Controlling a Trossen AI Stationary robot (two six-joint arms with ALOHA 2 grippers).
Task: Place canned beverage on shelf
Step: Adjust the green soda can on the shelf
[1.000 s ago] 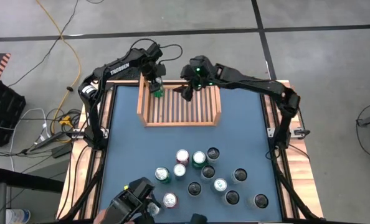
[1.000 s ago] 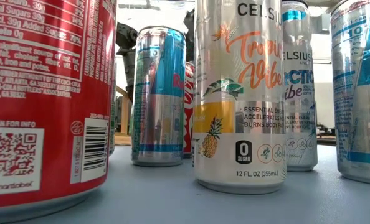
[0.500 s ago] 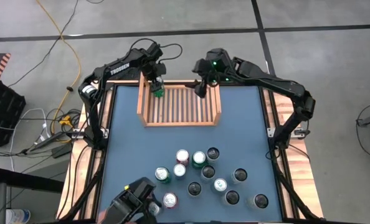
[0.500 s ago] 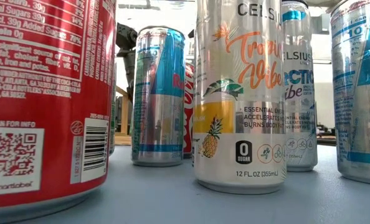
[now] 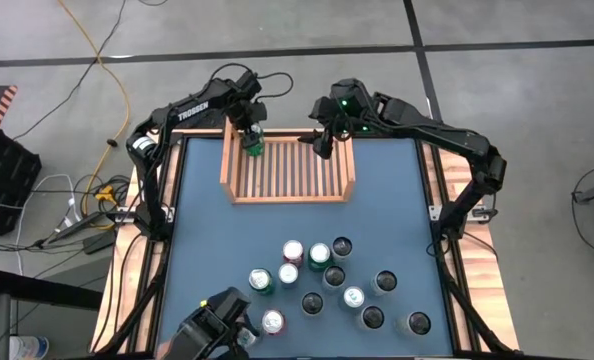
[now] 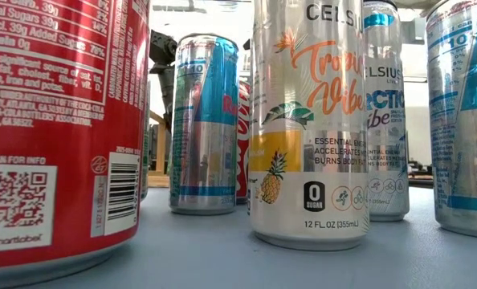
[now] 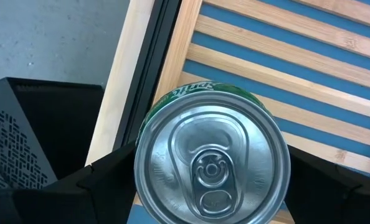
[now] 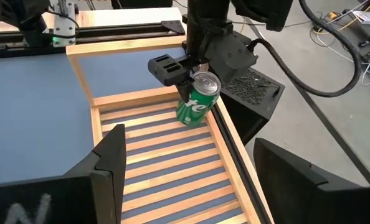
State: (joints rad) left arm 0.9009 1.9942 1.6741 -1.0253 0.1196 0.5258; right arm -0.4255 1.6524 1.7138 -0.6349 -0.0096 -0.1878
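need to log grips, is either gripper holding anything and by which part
The left gripper holds the green can by its upper sides, tilted over the shelf. The right gripper is open and empty.

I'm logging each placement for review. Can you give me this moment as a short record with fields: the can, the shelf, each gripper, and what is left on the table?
can in play: green Sprite can, tilted, over the shelf's far-left corner; whether its base touches the slats cannot be told
shelf: light-wood slatted tray, no other can in it
left gripper: fingers on either side of the Sprite can, holding it
right gripper: open, empty, above the shelf's far-right corner
remaining cans: a cluster standing upright on the blue table, near side
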